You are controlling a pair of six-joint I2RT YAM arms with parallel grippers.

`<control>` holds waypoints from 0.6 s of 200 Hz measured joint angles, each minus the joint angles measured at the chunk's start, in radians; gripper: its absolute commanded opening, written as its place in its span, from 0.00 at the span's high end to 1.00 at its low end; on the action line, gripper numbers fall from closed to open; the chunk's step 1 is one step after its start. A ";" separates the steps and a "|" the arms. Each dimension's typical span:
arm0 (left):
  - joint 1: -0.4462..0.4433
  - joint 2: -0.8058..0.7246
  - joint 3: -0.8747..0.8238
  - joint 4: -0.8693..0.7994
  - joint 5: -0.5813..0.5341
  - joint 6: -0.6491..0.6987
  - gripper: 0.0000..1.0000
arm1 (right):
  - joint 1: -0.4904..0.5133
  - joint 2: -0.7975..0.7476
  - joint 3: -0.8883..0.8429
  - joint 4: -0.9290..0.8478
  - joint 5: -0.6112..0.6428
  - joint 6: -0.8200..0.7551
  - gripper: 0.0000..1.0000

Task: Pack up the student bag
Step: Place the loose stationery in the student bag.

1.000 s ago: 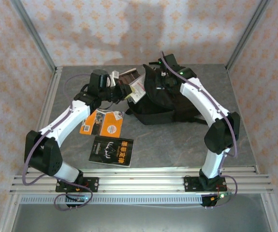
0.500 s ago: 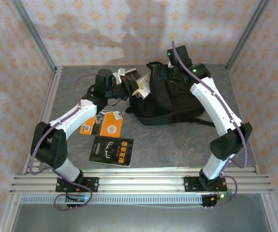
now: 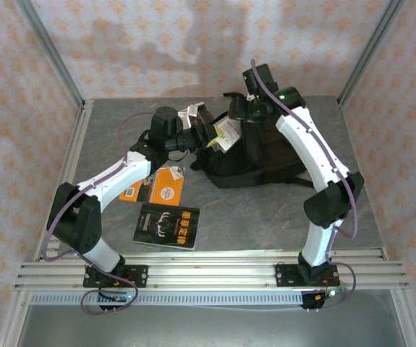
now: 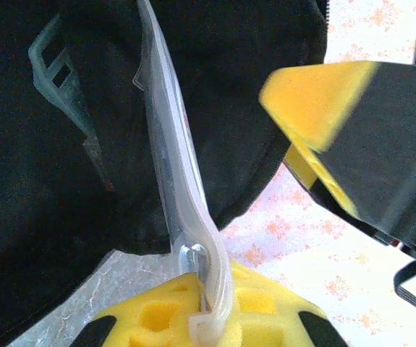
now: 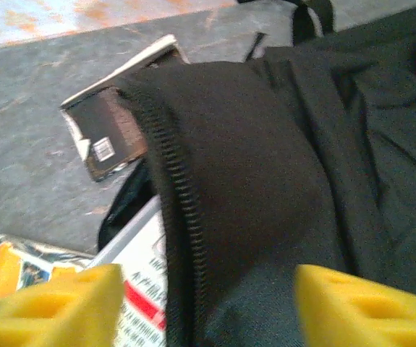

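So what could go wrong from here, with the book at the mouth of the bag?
1. The right gripper stands open around the zipper rim of the bag, so the mouth may sag shut and block the book.
2. The left gripper pinches only the book's thin edge, which bends; it could slip or twist.
3. Both grippers are close; they might collide.

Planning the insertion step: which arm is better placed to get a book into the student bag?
Left. The left hand is shut on the plastic-wrapped book at the student bag mouth. The right hand is open astride the bag's zipper rim, carrying nothing.
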 measured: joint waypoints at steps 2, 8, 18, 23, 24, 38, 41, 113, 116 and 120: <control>0.000 0.000 0.000 0.000 0.000 0.000 1.00 | 0.000 0.002 0.000 -0.002 0.007 0.003 0.61; 0.000 0.000 0.000 0.000 0.000 -0.001 1.00 | 0.000 0.005 0.000 -0.009 0.025 0.006 0.69; 0.000 0.000 0.000 0.000 0.000 -0.001 1.00 | 0.000 0.010 0.008 -0.023 0.050 -0.006 0.86; 0.000 0.000 0.000 0.000 0.000 -0.001 1.00 | 0.000 0.015 0.021 -0.033 0.062 -0.002 0.93; 0.000 0.000 0.000 0.000 0.000 -0.001 1.00 | 0.000 0.018 0.026 -0.037 0.066 -0.009 0.94; 0.000 0.000 0.000 -0.006 0.002 0.006 1.00 | 0.000 0.041 0.080 -0.064 0.102 -0.017 1.00; 0.000 0.000 0.002 -0.011 0.002 0.010 1.00 | 0.000 0.046 0.092 -0.069 0.110 -0.010 1.00; 0.010 0.059 0.083 -0.232 -0.008 0.158 1.00 | -0.001 0.063 0.261 -0.161 0.211 -0.054 1.00; 0.009 0.064 0.085 -0.241 -0.008 0.160 1.00 | -0.001 0.063 0.266 -0.163 0.211 -0.054 1.00; 0.009 0.073 0.089 -0.253 -0.009 0.164 1.00 | -0.001 0.063 0.270 -0.165 0.211 -0.054 1.00</control>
